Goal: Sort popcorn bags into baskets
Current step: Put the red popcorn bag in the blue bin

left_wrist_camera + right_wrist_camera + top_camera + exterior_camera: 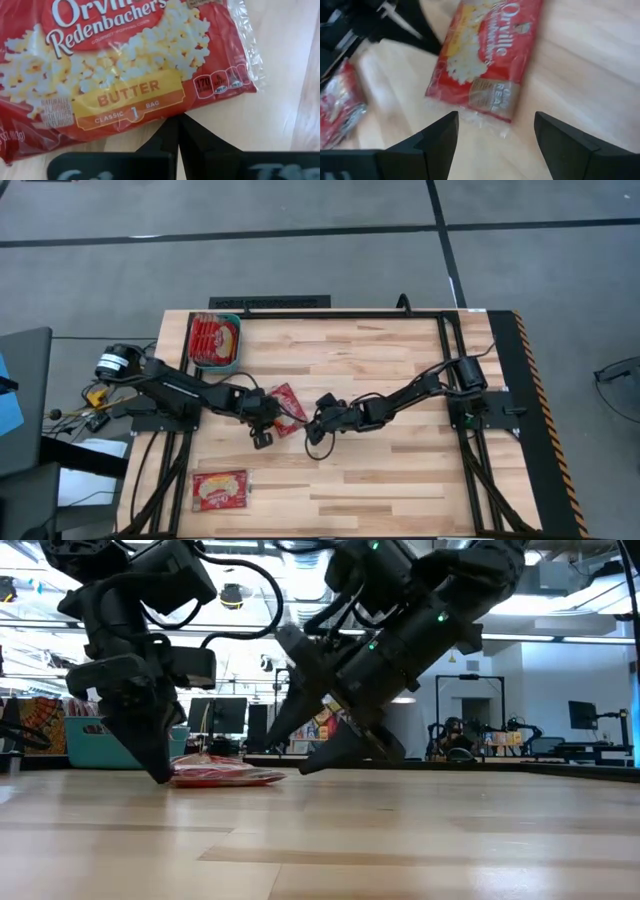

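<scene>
Item 1, near edge of the table: one popcorn bag is seen lying flat on the left side, well apart from both arms; no lettering on it can be read from above

Item 2, table centre: a second popcorn packet lies flat between the two grippers, its long axis set on a diagonal. The left gripper is placed at the packet's near-left end, and the right gripper just beside its right end; both are close, and the left is clearly the nearer. In the left wrist view the left gripper's dark fingers are seen brought together to a point at the packet's edge, with that edge held between them. In the right wrist view the right gripper is shown spread wide and empty, the packet's clear crimped end lying straight ahead of the gap, so that a forward reach along the packet's long axis is judged the likely approach

Legible writing on this packet: "Orville Redenbacher's", "BUTTER", "CLASSIC 1 BAG", "NATURALLY FLAVORED"; a "REAL" panel is read in the right wrist view

Item 3, far-left corner: the teal basket is found already loaded with red packets, count not determinable
</scene>
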Controlling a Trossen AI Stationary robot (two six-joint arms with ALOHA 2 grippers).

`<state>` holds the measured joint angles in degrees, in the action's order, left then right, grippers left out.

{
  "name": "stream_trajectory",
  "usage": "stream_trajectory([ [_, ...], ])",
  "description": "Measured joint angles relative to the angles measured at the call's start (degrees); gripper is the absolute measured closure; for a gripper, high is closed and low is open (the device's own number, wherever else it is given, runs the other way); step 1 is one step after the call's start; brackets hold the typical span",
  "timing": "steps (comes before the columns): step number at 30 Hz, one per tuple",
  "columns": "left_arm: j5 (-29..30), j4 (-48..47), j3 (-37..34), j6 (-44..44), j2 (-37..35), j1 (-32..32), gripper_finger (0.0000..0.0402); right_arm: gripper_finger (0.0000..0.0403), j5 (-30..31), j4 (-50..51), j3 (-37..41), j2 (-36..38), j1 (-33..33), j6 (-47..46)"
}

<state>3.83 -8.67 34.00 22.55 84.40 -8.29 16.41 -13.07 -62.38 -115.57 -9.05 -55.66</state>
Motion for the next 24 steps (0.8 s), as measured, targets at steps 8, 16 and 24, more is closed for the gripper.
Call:
stream_trajectory([
  [8, 0.02, 0.22, 0.00, -0.90, 0.00, 0.00, 0.0401, 0.0122, -2.21, 0.48, 0.14, 0.00, 2.99, 1.07],
  [16, 0.99, 0.27, 0.00, -1.77, 0.00, -0.02, 0.0401, 0.0122, -5.48, -8.23, -0.05, -5.55, 3.88, 0.70],
  [24, 1.10, 0.17, -0.02, -1.03, -0.02, -0.05, 0.0401, 0.0150, -7.96, -12.58, -3.67, -9.87, 2.83, 1.38],
])
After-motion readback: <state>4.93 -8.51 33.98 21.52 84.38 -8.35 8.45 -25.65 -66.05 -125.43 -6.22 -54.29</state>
